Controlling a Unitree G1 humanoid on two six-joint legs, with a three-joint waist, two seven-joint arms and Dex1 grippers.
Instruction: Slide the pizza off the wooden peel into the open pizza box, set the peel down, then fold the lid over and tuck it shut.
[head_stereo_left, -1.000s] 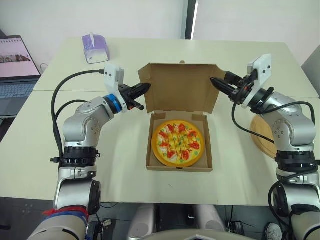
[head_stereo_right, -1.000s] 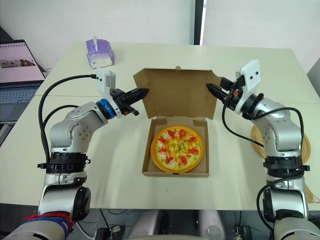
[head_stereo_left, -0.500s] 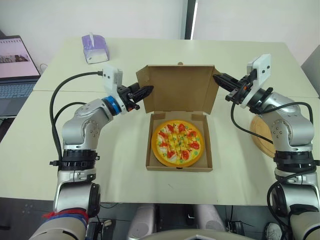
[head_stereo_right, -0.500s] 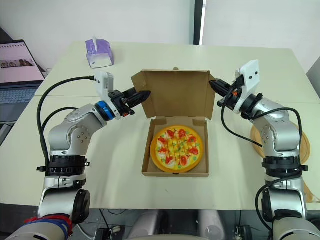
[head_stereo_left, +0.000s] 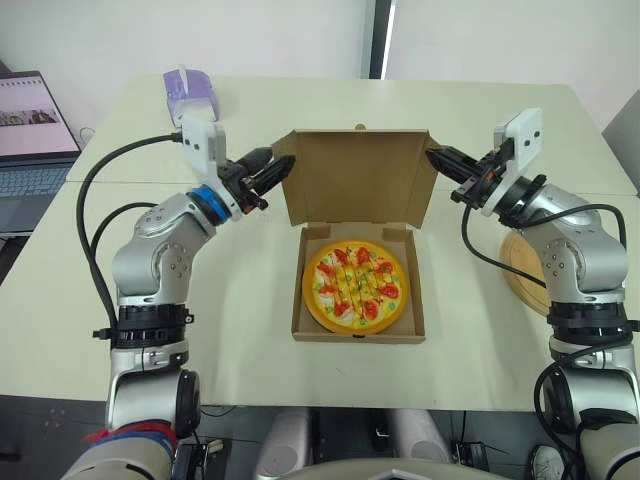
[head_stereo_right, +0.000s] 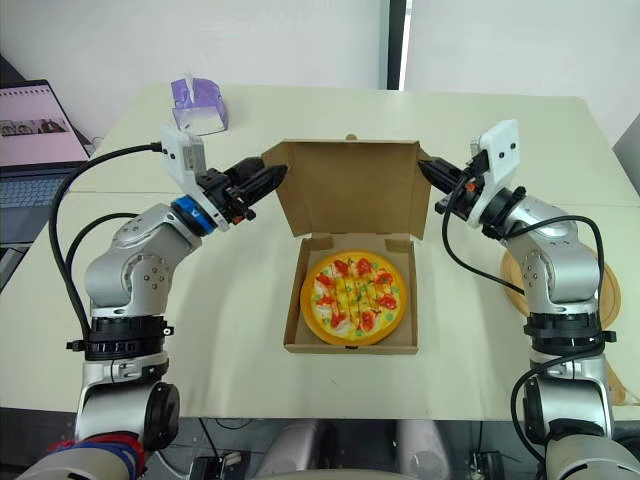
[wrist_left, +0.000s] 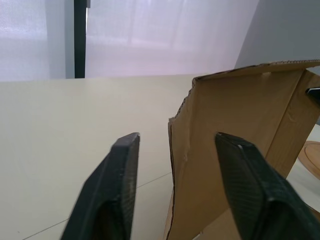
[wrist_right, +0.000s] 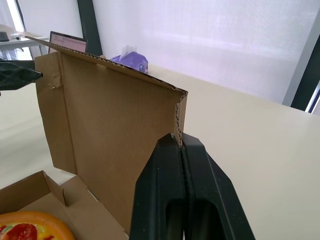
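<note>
Pizza (head_stereo_left: 357, 283): lying flat inside the base of the pizza box (head_stereo_left: 300, 305), about centred between its walls.
Wooden peel (head_stereo_left: 522, 272): on the table (head_stereo_left: 480, 100) to the right of the box, partly hidden by the right arm; long axis not readable.
Lid (head_stereo_left: 355, 185): standing near upright from the box's back wall, free edge on top; long axis running left to right along the hinge, inner face turned toward the pizza.
Left gripper (head_stereo_left: 280, 170): at the lid's upper left corner, fingers spread apart with the lid's left edge between them, not yet clamped.
Right gripper (wrist_right: 179, 142): at the lid's upper right corner, fingers pressed together, tips meeting the corrugated edge; cardboard nipped between them or not, cannot tell.
Stage, judged: pizza delivered, peel set down, lid fold about to begin.
Risk 1, judged: uneven pull from the two corners, twisting or creasing the lid.
Risk 2, judged: left fingers closing on the side flap alone, bending it outward so that it lands outside the box wall and will not tuck.
Risk 3, judged: unheld base sliding or tipping under the push.
</note>
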